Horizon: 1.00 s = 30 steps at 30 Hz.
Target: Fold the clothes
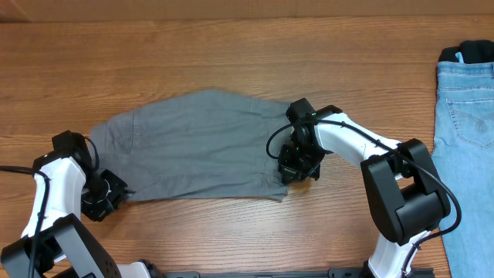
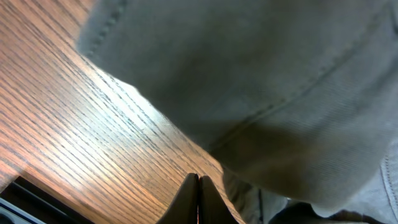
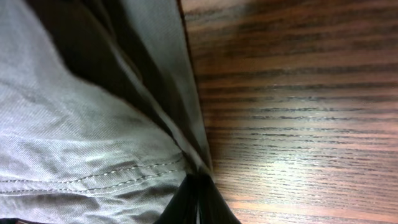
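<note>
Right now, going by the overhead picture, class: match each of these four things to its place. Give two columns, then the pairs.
1. grey shorts
2. jeans
3. left gripper
4. right gripper

A. at the shorts' right edge
B. spread across the middle of the table
C. at the shorts' lower left corner
D. along the far right edge of the picture

Pairs: 1-B, 2-D, 3-C, 4-A

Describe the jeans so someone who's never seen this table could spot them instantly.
On the wooden table, look to the far right edge. The light blue denim jeans lie there lengthwise, a stitched back pocket showing. Unlike the grey shorts mid-table, they are blue and lie clear of both grippers.
</note>
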Motion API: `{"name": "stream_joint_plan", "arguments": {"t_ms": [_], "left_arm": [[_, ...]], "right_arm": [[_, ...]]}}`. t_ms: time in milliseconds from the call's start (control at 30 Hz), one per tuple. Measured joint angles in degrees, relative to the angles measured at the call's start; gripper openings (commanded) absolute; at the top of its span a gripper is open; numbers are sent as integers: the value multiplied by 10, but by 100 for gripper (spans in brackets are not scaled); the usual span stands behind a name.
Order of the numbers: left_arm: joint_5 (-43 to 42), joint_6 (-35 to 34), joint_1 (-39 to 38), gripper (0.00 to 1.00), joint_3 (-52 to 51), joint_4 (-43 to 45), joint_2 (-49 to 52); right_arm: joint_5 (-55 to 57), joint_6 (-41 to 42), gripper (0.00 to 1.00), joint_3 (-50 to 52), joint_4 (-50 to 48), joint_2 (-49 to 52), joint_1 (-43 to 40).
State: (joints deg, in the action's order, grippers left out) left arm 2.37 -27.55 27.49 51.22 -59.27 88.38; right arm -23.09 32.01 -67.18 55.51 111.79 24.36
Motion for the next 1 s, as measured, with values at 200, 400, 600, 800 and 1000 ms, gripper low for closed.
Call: {"name": "stream_joint_plan", "arguments": {"t_ms": [200, 400, 600, 800, 1000], "left_arm": [[-34, 10, 0, 4, 0, -10, 0], [-53, 32, 0, 4, 2, -21, -54], [-56, 42, 0, 4, 12, 9, -137], [-53, 42, 0, 4, 13, 36, -108], [-36, 52, 0, 4, 13, 55, -28]], "right_arm": [[0, 7, 4, 1, -2, -1, 0], [27, 48, 4, 1, 6, -4, 2], [51, 63, 4, 1, 23, -6, -19], [59, 68, 4, 1, 26, -6, -78], [62, 68, 4, 1, 26, -7, -118]]}}
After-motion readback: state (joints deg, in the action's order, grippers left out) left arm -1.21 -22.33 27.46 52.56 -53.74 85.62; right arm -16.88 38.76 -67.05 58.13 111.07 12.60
